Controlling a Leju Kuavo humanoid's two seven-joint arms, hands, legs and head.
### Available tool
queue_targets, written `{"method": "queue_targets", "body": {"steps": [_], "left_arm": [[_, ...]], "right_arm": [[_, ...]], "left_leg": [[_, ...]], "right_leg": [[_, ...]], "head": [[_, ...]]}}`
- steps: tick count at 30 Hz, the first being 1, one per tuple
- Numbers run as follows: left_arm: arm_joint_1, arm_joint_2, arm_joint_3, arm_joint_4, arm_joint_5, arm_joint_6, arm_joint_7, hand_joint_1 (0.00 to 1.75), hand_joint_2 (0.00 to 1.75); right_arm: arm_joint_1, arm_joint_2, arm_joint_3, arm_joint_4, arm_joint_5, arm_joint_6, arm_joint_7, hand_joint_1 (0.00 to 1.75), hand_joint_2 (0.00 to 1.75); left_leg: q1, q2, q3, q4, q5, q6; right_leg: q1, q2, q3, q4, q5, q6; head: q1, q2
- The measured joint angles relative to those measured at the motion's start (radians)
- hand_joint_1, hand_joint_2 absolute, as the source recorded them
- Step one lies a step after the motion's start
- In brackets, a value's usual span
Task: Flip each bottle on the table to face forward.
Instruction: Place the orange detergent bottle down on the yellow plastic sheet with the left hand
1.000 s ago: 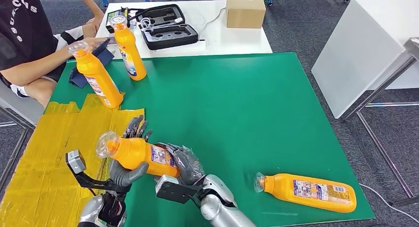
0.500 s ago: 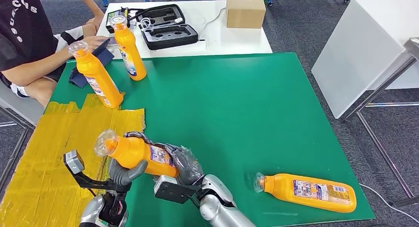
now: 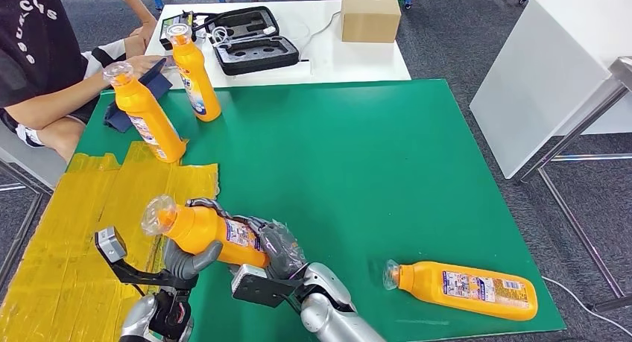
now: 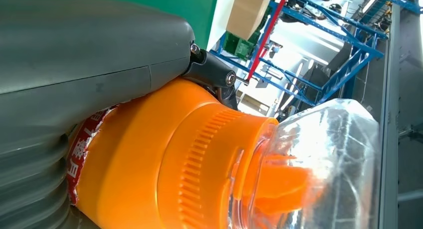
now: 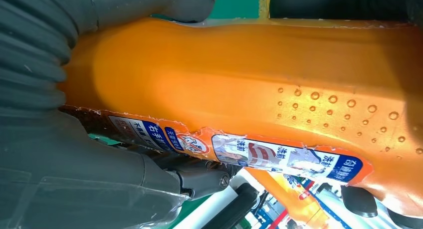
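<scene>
An orange bottle [image 3: 209, 232] with a clear cap is held off the table at the front left, tilted with its cap up and to the left. My left hand [image 3: 190, 256] grips it near the neck [image 4: 164, 159]. My right hand [image 3: 277, 247] grips its lower body [image 5: 239, 84], where the label's edge shows. A second orange bottle [image 3: 466, 288] lies on its side at the front right of the green table [image 3: 350, 156]. Two more orange bottles [image 3: 147, 117] [image 3: 195, 75] stand upright at the far left.
Yellow sheeting [image 3: 67, 238] covers the table's left part. A person [image 3: 45, 66] sits at the far left with a forearm near the upright bottles. Behind, a white table holds a black case [image 3: 253, 40] and a cardboard box [image 3: 370, 14]. A white table [image 3: 551, 66] stands to the right.
The fingers of my left hand, spread behind the bottle a second ago, have closed around it near the neck. The bottle has shifted slightly to the left.
</scene>
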Motion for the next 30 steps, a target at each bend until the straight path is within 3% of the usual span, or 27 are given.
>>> {"method": "queue_targets", "body": {"steps": [7,8,11,12,14,16,18,20,22,23,26,30], "left_arm": [[0.004,-0.008,0.008,-0.007,0.004,0.010,0.010,1.75,1.75],[0.004,-0.011,0.010,-0.009,0.004,0.012,0.010,1.75,1.75],[0.006,-0.018,0.015,-0.014,-0.014,0.035,0.003,1.75,1.75],[0.006,-0.019,0.015,-0.018,-0.037,0.057,-0.002,1.75,1.75],[-0.003,-0.022,0.016,-0.034,-0.154,0.176,0.023,1.75,1.75],[-0.033,-0.019,0.016,-0.067,-0.427,0.448,0.131,1.75,1.75],[-0.070,-0.012,0.023,-0.099,-0.868,0.779,0.239,1.75,1.75],[-0.092,-0.001,0.036,-0.110,-1.427,0.996,0.288,1.75,1.75],[-0.102,0.014,0.051,-0.109,-1.917,1.023,0.312,1.75,1.75],[-0.103,0.020,0.058,-0.108,-2.050,0.982,0.323,1.75,1.75],[-0.103,0.030,0.078,-0.106,-2.084,0.867,0.356,1.75,1.75],[-0.114,0.062,0.078,-0.101,-2.070,0.837,0.445,1.75,1.75]], "right_arm": [[0.000,0.000,0.000,0.000,-0.007,0.002,0.002,1.73,1.75],[0.000,0.000,0.000,0.000,-0.011,0.004,0.002,1.37,1.75],[0.000,0.000,-0.001,0.000,-0.030,0.009,0.002,0.08,1.75],[0.001,0.000,-0.002,-0.001,-0.042,0.010,0.002,0.00,1.75],[0.027,-0.007,-0.019,-0.057,-0.109,0.017,0.001,0.00,1.75],[0.084,-0.019,-0.073,-0.217,-0.210,0.050,0.016,0.00,1.75],[0.131,-0.026,-0.150,-0.390,-0.261,0.099,0.038,0.00,1.75],[0.169,-0.028,-0.219,-0.510,-0.259,0.124,0.043,0.00,1.75],[0.206,-0.029,-0.268,-0.600,-0.253,0.126,0.035,0.00,1.75],[0.221,-0.029,-0.286,-0.636,-0.250,0.124,0.031,0.00,1.75],[0.255,-0.030,-0.333,-0.717,-0.250,0.113,0.024,0.00,1.75],[0.283,-0.032,-0.381,-0.785,-0.246,0.096,0.016,0.00,1.75]], "left_leg": [[0.000,0.000,0.000,0.000,0.000,0.000],[0.000,0.000,0.000,0.000,0.000,0.000],[0.000,0.000,0.000,0.000,0.000,0.000],[0.000,0.000,0.000,0.000,0.000,0.000],[0.000,-0.003,-0.001,0.000,0.001,0.000],[0.000,-0.008,-0.004,0.000,0.003,-0.001],[0.000,-0.007,-0.004,0.000,0.004,-0.001],[0.000,-0.005,-0.002,0.000,0.003,-0.001],[0.000,-0.008,-0.002,0.000,0.003,-0.001],[0.000,-0.009,-0.002,0.000,0.003,-0.001],[0.000,-0.004,-0.003,0.000,0.003,-0.001],[0.000,-0.004,-0.003,0.000,0.003,-0.002]], "right_leg": [[0.000,0.000,0.000,0.000,0.000,0.000],[0.000,0.000,0.000,0.000,0.000,0.000],[0.000,0.000,0.000,0.000,0.000,0.000],[0.000,0.000,0.000,0.000,0.000,0.000],[0.000,-0.002,-0.001,0.000,0.000,0.000],[0.000,-0.007,-0.002,0.000,0.000,0.000],[0.000,-0.006,-0.002,0.000,0.001,0.000],[0.000,-0.005,-0.002,0.000,0.000,0.000],[0.000,-0.007,-0.001,0.000,0.000,0.000],[0.000,-0.007,-0.001,0.000,0.000,0.000],[0.000,-0.004,-0.003,0.000,0.001,0.000],[0.000,-0.004,-0.003,0.000,0.001,0.000]], "head": [[0.000,0.000],[0.000,0.000],[0.000,0.000],[0.000,0.000],[0.001,0.000],[0.002,0.000],[0.002,0.000],[0.002,0.000],[0.002,0.000],[0.002,0.000],[0.002,0.000],[0.002,0.000]]}}
